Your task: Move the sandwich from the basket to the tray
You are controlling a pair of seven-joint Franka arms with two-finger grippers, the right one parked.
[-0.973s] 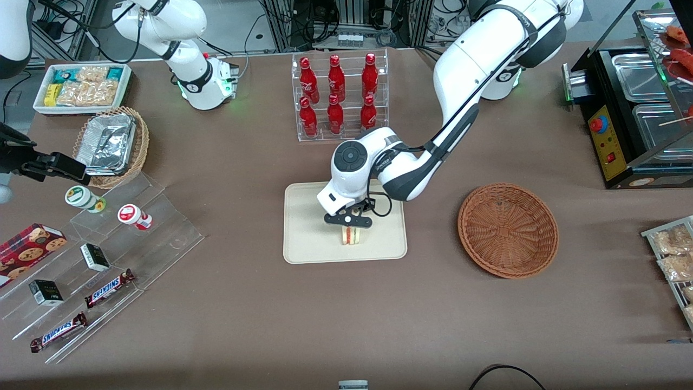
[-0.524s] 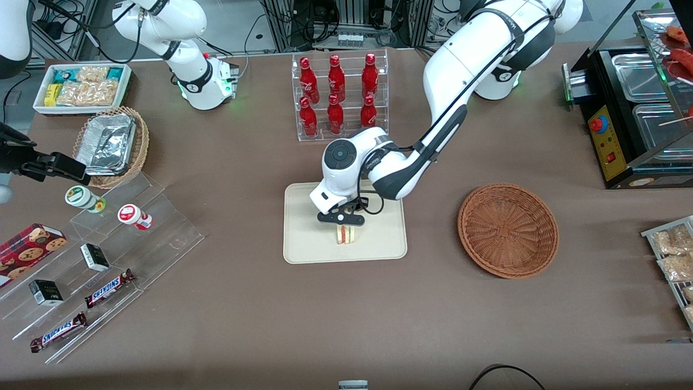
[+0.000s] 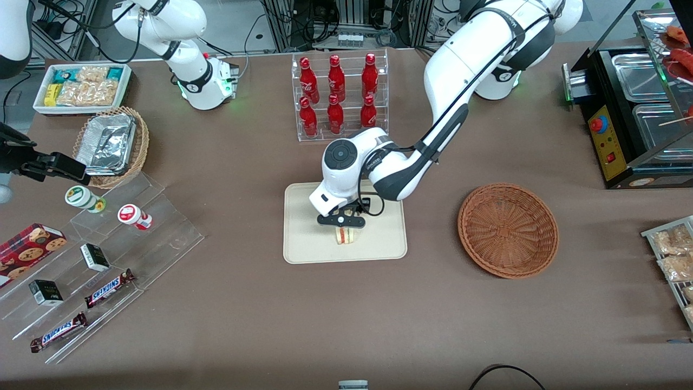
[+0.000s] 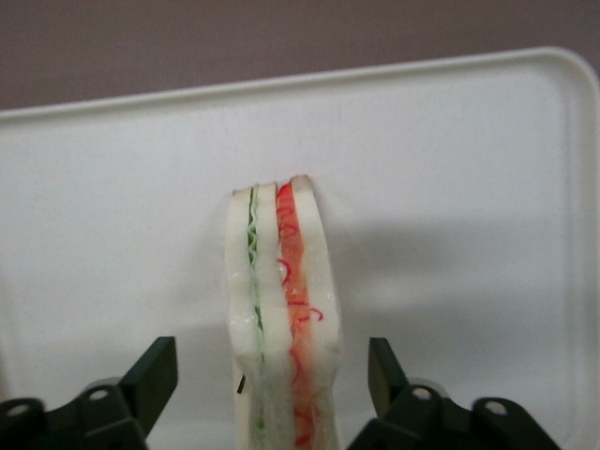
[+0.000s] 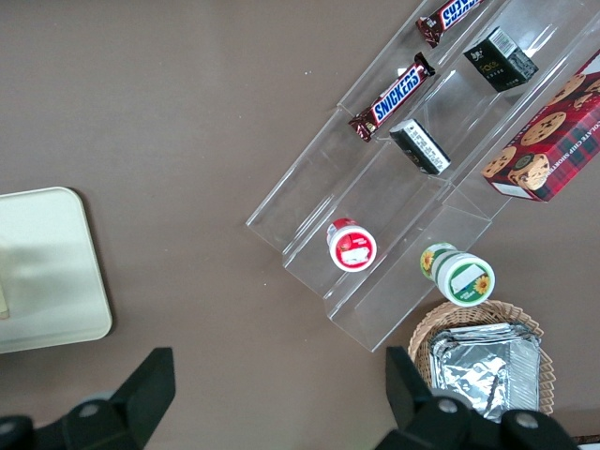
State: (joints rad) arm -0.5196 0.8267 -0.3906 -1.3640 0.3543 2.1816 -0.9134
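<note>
The sandwich [image 3: 345,236] stands on edge on the cream tray [image 3: 303,241], near the tray's middle. In the left wrist view the sandwich [image 4: 281,281] shows white bread with green and red filling, resting on the tray [image 4: 450,187]. My gripper [image 3: 341,221] hangs right above it. The gripper [image 4: 270,380] is open: its black fingers [image 4: 155,375] stand on either side of the sandwich with a gap on each side. The reddish-brown wicker basket [image 3: 508,230] sits beside the tray toward the working arm's end, with nothing in it.
An acrylic rack of red bottles [image 3: 338,95] stands farther from the front camera than the tray. Clear stepped shelves with snack bars and cups [image 3: 108,244] and a tan basket of foil trays [image 3: 111,145] lie toward the parked arm's end. A black food warmer [image 3: 639,114] stands at the working arm's end.
Gripper and sandwich shifted a little toward the parked arm's end over the tray during the first half second, then stayed nearly still.
</note>
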